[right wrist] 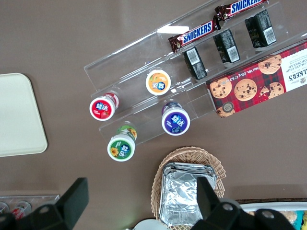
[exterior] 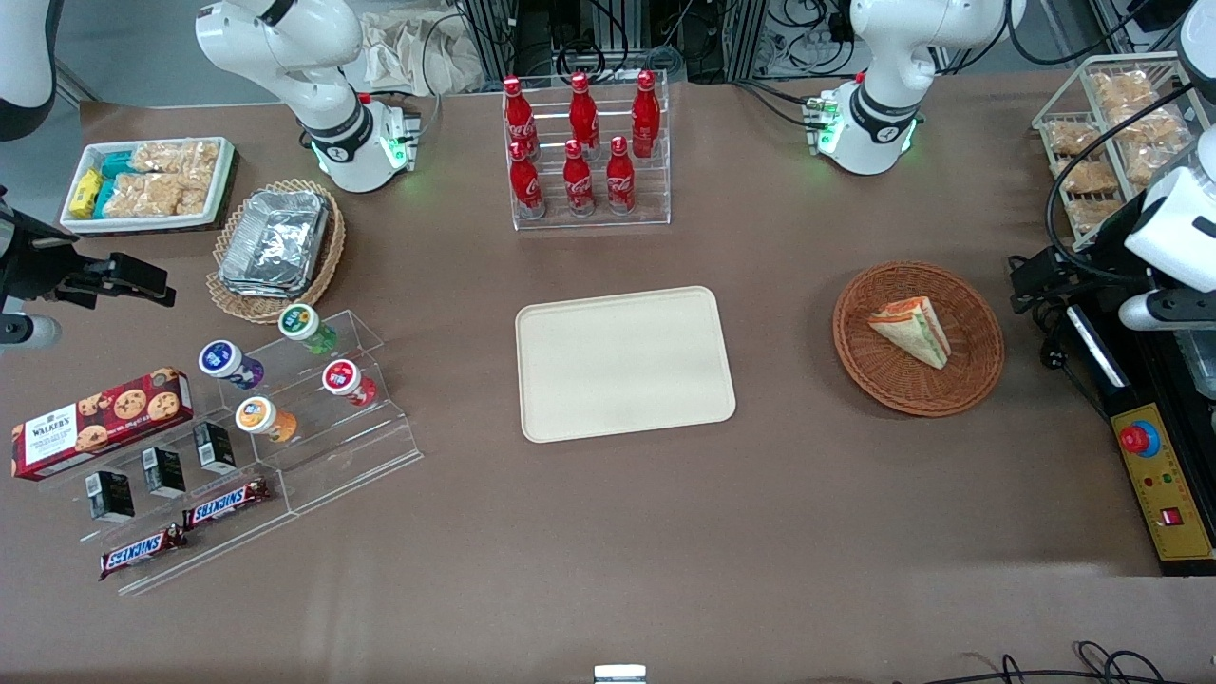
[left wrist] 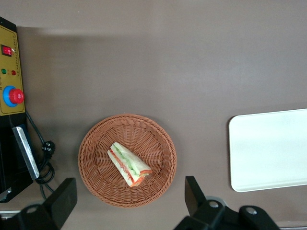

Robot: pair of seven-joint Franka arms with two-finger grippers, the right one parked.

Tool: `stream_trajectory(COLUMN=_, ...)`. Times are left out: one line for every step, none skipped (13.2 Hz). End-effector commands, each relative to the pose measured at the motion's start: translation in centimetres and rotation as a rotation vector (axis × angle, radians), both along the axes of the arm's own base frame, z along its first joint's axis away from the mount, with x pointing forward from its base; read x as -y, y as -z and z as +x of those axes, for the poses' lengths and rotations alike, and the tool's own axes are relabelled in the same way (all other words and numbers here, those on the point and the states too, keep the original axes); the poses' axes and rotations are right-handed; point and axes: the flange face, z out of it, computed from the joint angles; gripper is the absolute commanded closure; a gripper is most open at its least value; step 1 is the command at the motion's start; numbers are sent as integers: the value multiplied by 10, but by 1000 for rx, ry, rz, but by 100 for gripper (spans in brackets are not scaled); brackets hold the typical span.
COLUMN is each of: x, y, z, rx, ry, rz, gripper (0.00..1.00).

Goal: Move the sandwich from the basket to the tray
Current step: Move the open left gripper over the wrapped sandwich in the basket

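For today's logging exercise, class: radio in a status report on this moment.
Tool open, high above basket. Sandwich lying in basket, untouched. Tray bare. Nothing between basket and tray.

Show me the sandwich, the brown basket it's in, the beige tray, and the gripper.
sandwich [exterior: 914, 328], front view, top bread face.
basket [exterior: 978, 372], front view, woven wall.
tray [exterior: 622, 366], front view, bare floor.
gripper [left wrist: 129, 203], left wrist view, above basket, open.

The flat cream-beige plastic tray [left wrist: 268, 151] runs past the left wrist picture's edge; the black two-finger gripper [left wrist: 129, 201] shows only its fingertips [left wrist: 64, 199], spread wide.
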Motion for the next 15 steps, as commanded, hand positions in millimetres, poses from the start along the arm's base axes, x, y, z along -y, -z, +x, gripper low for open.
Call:
stream_trajectory(x=2, y=-3, z=3, rx=-4, ry=-28, rz=-18, gripper=0)
stream_trajectory(x=1, y=-6, z=4, rx=2, ry=-44, rz=-19, gripper=0)
stream_trajectory(x=-1, y=-5, z=2, rx=-6, ry=-81, rz=-19, gripper=0)
stream_trajectory(x=-7, y=-1, z=0, rx=-20, ry=-175, rz=-5, gripper=0)
stream_trajectory(x=-11, y=3, z=-3, rx=-32, ry=-317, rz=-6, gripper=0)
stream_trajectory(x=-11, y=13, z=-4, rx=-62, ry=-467, rz=-2, gripper=0)
stream_trajectory(x=-12, y=29, z=-8, rx=-90, ry=-614, rz=10, gripper=0)
stream_trajectory(x=-13, y=41, z=-8, rx=-71, ry=-639, rz=51, gripper=0)
stream_trajectory(x=-11, y=57, z=-9, rx=-75, ry=-687, rz=92, gripper=0)
stream_trajectory(x=-12, y=68, z=-11, rx=-79, ry=-786, rz=100, gripper=0)
stream_trajectory(x=-13, y=81, z=-13, rx=-88, ry=-859, rz=104, gripper=0)
stream_trajectory(x=-15, y=94, z=-17, rx=-101, ry=-894, rz=111, gripper=0)
stream_trajectory(x=-19, y=108, z=-20, rx=-96, ry=-944, rz=108, gripper=0)
stream_trajectory(x=-21, y=121, z=-22, rx=-80, ry=-1006, rz=95, gripper=0)
stream_trajectory(x=-21, y=144, z=-26, rx=-84, ry=-1054, rz=95, gripper=0)
